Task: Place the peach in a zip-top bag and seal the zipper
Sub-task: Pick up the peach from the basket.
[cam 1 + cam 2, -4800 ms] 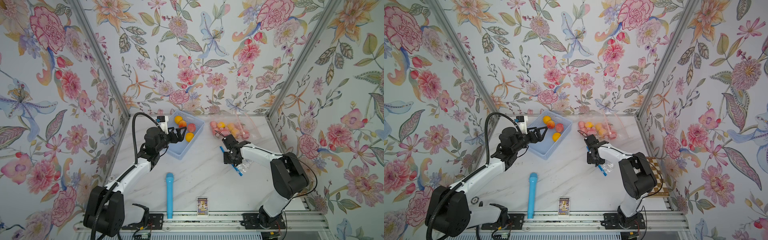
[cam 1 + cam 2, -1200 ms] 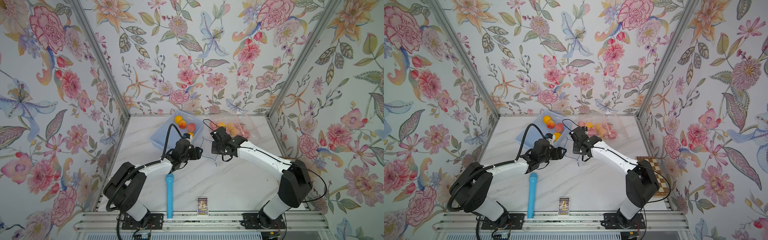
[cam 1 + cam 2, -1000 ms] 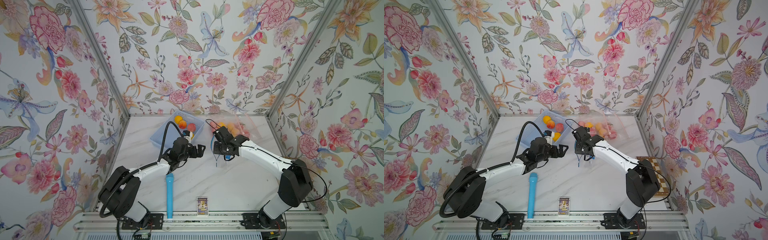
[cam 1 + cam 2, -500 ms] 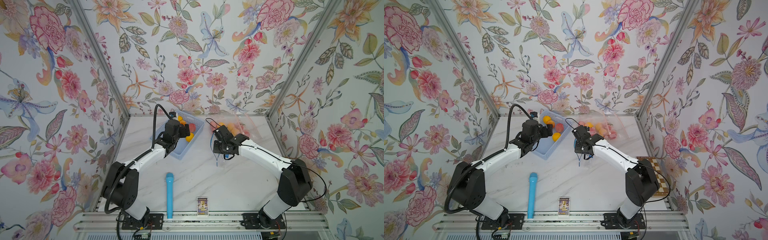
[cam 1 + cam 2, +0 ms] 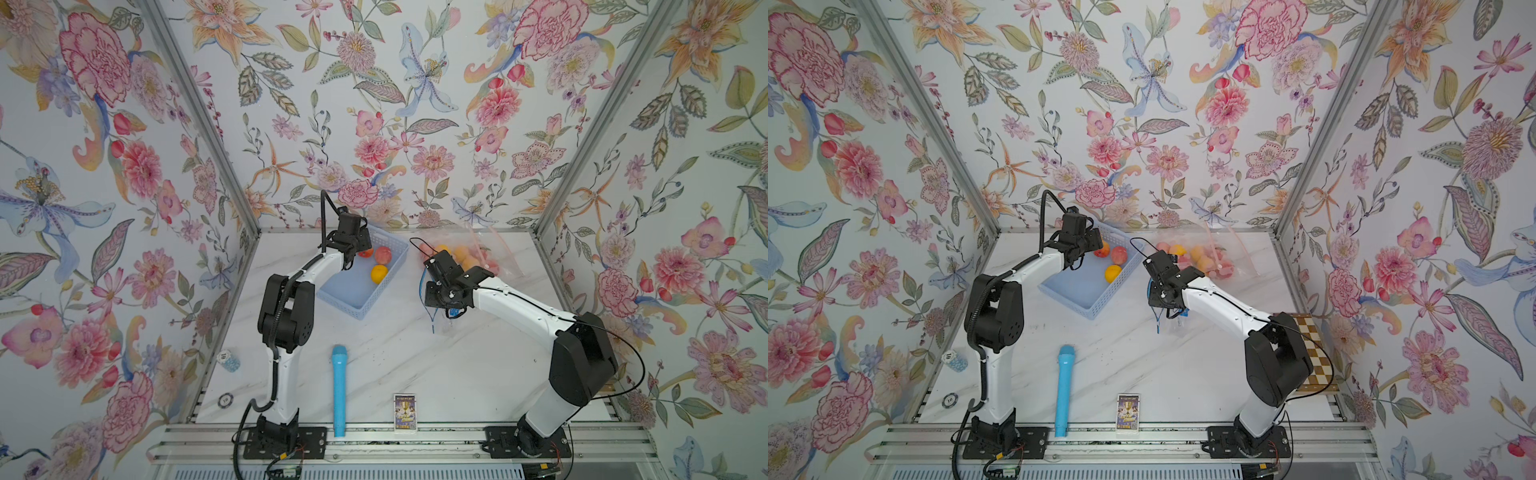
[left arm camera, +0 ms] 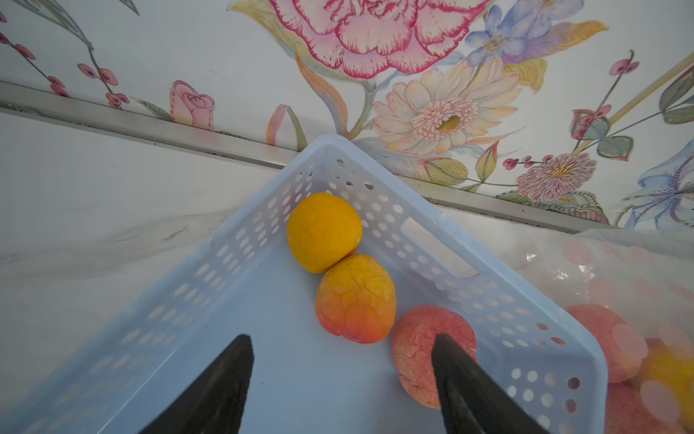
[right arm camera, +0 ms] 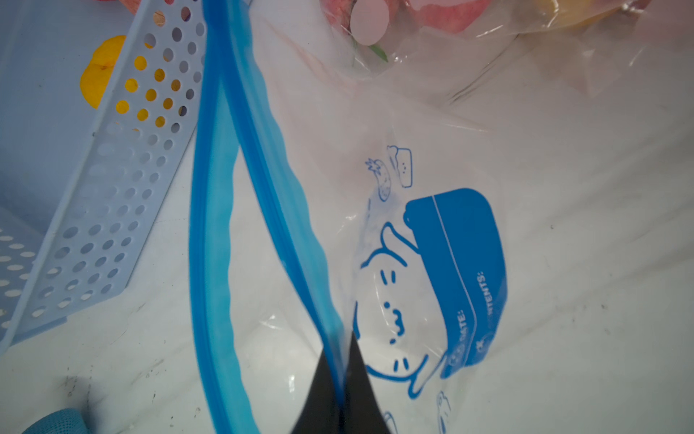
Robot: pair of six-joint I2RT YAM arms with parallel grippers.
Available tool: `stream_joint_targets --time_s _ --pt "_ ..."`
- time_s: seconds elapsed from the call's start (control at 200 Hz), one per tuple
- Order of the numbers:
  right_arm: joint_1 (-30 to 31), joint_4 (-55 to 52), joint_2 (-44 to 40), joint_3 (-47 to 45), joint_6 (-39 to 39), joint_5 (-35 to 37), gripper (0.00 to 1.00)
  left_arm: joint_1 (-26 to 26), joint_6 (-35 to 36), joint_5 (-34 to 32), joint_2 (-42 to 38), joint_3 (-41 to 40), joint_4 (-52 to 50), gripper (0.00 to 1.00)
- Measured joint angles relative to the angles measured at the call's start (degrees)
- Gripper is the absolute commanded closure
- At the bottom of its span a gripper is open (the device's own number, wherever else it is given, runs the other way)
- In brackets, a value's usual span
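left gripper (image 6: 340, 375): jaws wide apart, nothing between them; it is still above the basket.
pale blue perforated plastic basket (image 5: 361, 301): below and ahead of the left gripper's fingertips, on the white marble-look table (image 5: 415, 365).
round yellow-orange fruit (image 6: 323, 233): farthest ahead of the left gripper, in the basket's corner.
orange-red mottled fruit (image 6: 356, 298): straight ahead of the gap between the jaws, touching the yellow-orange fruit.
pink-red fuzzy peach (image 6: 413, 349): on the basket floor by the side wall, partly behind one black finger (image 6: 462, 379) of the left gripper. Cannot tell whether the finger touches it. It is not in the bag.
clear zip-top bag with blue zipper band and blue cartoon print (image 7: 424, 270): held by one lip ahead of the right gripper. The mouth is parted, the two blue strips bowed apart, and the basket wall is just beside it.
right gripper (image 7: 341, 383): closed tight, pinching one blue zipper strip.
clear plastic bag of pink and orange fruit (image 5: 478, 253): on the table beyond the right gripper.
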Motion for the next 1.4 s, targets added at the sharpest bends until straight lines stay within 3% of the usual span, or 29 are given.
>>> stream_joint_targets --time_s 0.28,0.856,1.396 --pt "0.0 -0.1 0.0 0.7 0.0 -0.2 1.0 0.1 -2.4 2.2 8.3 8.5 -4.0 0.29" --pt "0.0 -0.1 0.0 0.7 0.0 -0.2 1.0 0.9 -4.1 4.5 16.1 16.1 -6.8 0.31" --pt "-0.1 0.5 0.0 0.7 0.0 -0.5 1.0 1.1 -4.5 6.1 17.0 17.0 -6.3 0.49"
